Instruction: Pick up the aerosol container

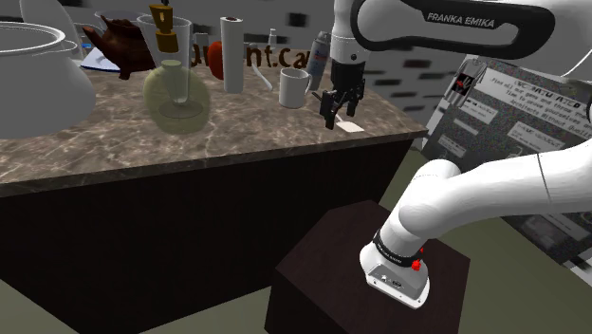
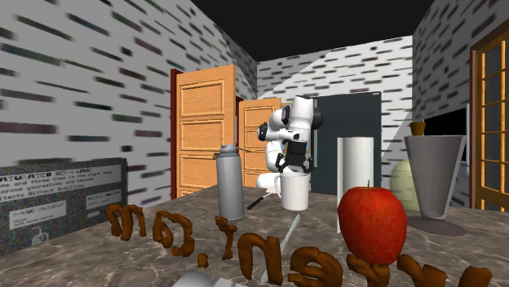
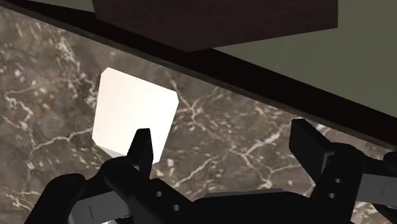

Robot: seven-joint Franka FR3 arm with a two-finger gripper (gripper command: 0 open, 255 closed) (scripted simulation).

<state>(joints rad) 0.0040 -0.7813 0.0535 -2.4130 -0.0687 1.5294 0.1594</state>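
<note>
Hardly begun, judging by how things lie: no touch on the can (image 1: 323, 52) yet, and no lift. Stands upright near the far edge of the worktop (image 1: 114, 133), toward the end closest to the stand (image 1: 370, 275), just behind a white mug (image 1: 294, 87) and well apart from the paper roll (image 1: 232, 52) and the apple (image 1: 214, 59) further along that edge. Looks plain grey with a narrower cap, free on all sides except for the mug close by. Hovering low over the worktop's near edge with the tool (image 3: 222, 137) released, fingers spread wide and clasping nothing, above bare marble and just beside a spatula's white blade (image 3: 133, 114) lying flat by that edge. Well short of the can, then, with most of the worktop's depth between. Left to do, by this reckoning: cross from the near edge to the far one, pass the mug without knocking it, come down around the can's body, clench, and raise it clear. Worth minding the narrow gap between mug and can, and a tall, slim shape likely to tip if nudged off centre
</note>
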